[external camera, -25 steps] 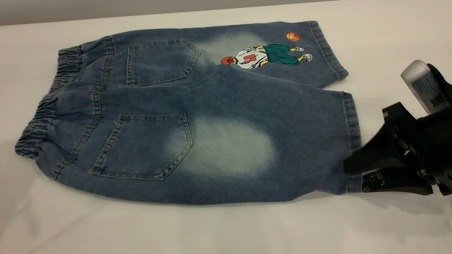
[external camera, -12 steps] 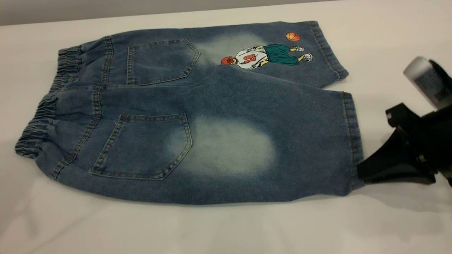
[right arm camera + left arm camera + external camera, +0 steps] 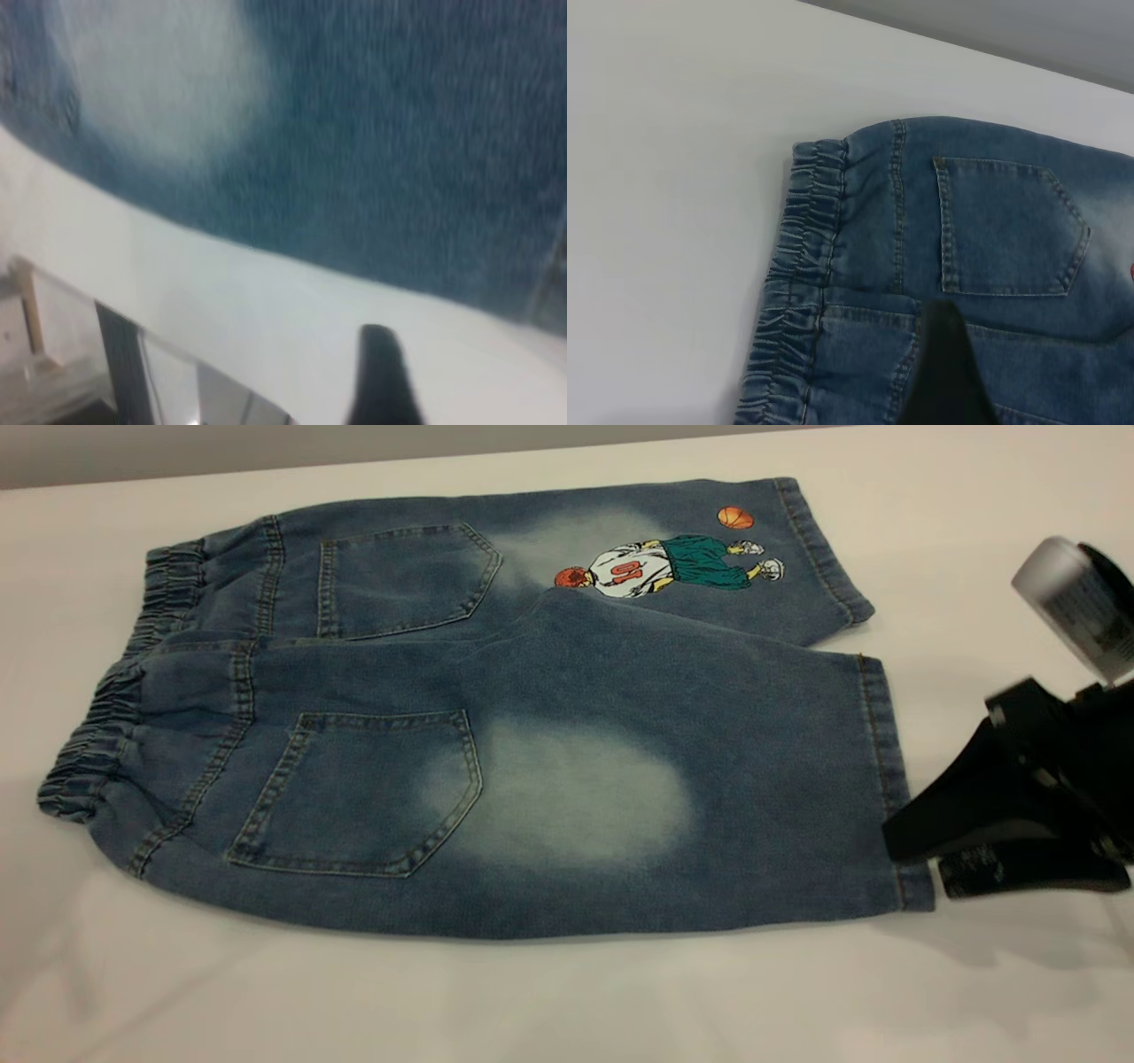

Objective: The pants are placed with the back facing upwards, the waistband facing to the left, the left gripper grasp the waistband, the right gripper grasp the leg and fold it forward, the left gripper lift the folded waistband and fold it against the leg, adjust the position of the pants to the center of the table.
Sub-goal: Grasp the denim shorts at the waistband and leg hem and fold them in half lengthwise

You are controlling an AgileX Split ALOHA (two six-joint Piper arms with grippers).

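Note:
The pants lie flat on the table, back pockets up, with the waistband at the left. The leg with the pale oval is nearest, and its hem corner sits at the right. My right gripper is at that corner, open: the upper finger lies over the hem and the lower finger rests on the table beside it. My left gripper hovers open above the waistband, and only one dark finger shows.
The far leg with the basketball-player print reaches toward the back right. Bare white table surrounds the shorts. The table's near edge and a frame below it show in the right wrist view.
The right gripper backed off to the right, then came back to the hem with its jaws apart. The hem corner has shifted slightly rightward. The pants otherwise lie unchanged.

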